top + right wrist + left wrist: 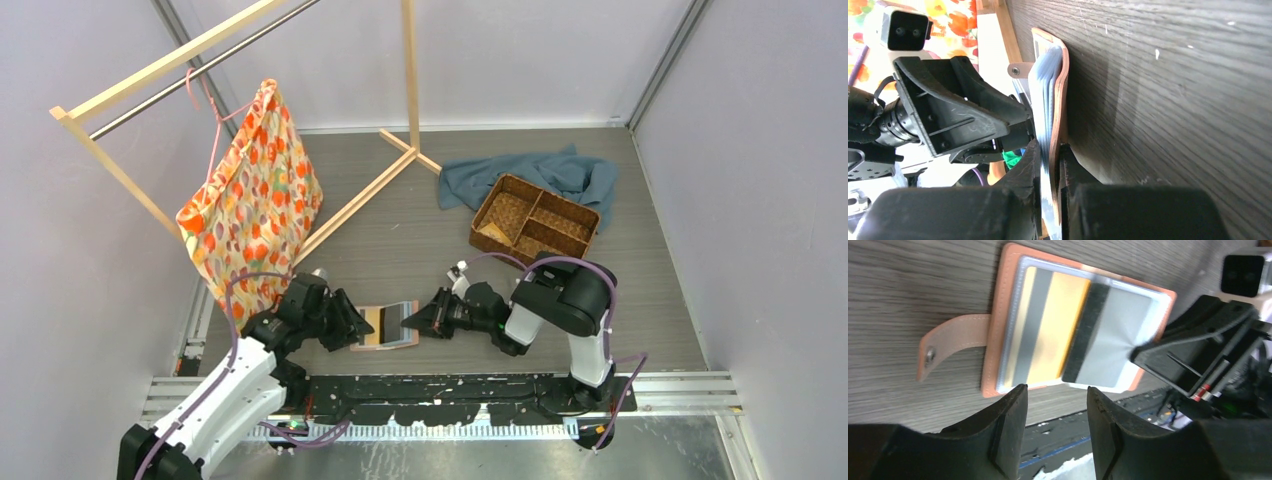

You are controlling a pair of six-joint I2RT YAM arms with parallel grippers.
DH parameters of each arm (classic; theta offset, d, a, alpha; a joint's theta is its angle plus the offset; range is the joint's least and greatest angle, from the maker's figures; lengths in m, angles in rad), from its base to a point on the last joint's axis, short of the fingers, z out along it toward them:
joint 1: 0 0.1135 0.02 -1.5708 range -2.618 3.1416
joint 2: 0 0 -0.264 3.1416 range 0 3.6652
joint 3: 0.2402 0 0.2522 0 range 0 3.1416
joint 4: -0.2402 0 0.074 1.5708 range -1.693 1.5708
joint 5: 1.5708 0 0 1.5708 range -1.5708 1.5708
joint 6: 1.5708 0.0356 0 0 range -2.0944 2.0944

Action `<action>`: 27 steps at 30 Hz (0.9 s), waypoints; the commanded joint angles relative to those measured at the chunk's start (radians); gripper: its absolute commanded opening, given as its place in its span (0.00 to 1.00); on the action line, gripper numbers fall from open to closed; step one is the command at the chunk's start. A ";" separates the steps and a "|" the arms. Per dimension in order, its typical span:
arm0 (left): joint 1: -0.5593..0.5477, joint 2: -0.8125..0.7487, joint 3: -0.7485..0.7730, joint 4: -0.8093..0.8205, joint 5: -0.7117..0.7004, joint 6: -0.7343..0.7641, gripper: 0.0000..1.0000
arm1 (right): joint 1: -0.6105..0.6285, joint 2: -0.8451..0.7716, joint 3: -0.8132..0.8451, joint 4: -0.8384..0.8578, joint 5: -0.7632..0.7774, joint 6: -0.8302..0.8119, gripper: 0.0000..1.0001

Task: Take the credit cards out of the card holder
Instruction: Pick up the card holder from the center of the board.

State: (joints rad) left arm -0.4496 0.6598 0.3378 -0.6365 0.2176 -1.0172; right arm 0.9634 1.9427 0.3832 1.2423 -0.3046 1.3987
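Observation:
The salmon-pink card holder lies open on the table between my two grippers, its snap tab stretched out flat. In its clear sleeves show two credit cards: a gold one with a grey stripe and a grey one with a black stripe. My left gripper stands open and empty over the holder's left end. My right gripper is shut on the holder's right edge, pinching the pink cover and the sleeves together and lifting that edge slightly.
A brown woven basket sits at the back right, partly on a blue cloth. A floral bag hangs from a wooden rack whose base bars lie behind the left arm. A black rail borders the table's near edge.

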 commanded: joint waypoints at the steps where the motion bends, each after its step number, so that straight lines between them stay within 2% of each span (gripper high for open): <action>1: 0.005 -0.001 0.068 0.065 0.149 -0.018 0.49 | -0.013 -0.053 -0.034 0.158 -0.015 0.005 0.01; 6: 0.004 0.041 0.144 0.103 0.264 -0.019 0.56 | -0.020 -0.099 -0.069 0.189 -0.023 0.005 0.01; 13: 0.003 0.067 0.156 0.208 0.325 -0.074 0.65 | -0.036 -0.208 -0.102 0.187 -0.022 0.002 0.01; 18: 0.005 0.057 0.138 0.297 0.360 -0.131 0.66 | -0.047 -0.275 -0.117 0.189 -0.027 0.011 0.01; 27: 0.006 0.054 0.131 0.340 0.384 -0.166 0.65 | -0.058 -0.371 -0.140 0.168 -0.037 0.011 0.01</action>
State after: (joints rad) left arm -0.4496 0.7200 0.4747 -0.3672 0.5575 -1.1603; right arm 0.9112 1.6295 0.2409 1.3228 -0.3252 1.4071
